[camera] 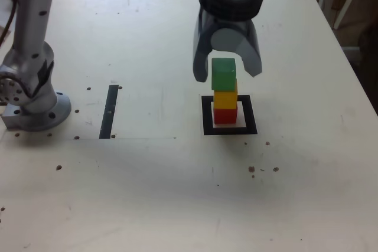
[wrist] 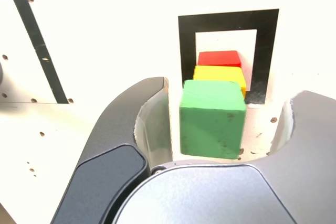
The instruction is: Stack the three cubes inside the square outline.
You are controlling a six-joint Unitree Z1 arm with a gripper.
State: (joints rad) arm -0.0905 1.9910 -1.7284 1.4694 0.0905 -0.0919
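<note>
The small solid green cube (camera: 224, 74) sits on top of the matching yellow cube (camera: 225, 98), which rests on the red cube (camera: 224, 115) — a three-high tower standing on the pale centre of the thick black tape square outline (camera: 206, 116). The grey two-fingered gripper (camera: 227, 69) straddles the green cube with its jaws spread; the wrist view shows a gap on each side, so nothing is gripped. The green cube appears slightly offset from the yellow one, though the angle makes that hard to judge. The risk from here is a jaw brushing the top cube on the way up and toppling the tower. Count: three cubes, one outline, one straight black tape strip (camera: 109, 111) — well apart, on the exterior view's left.
</note>
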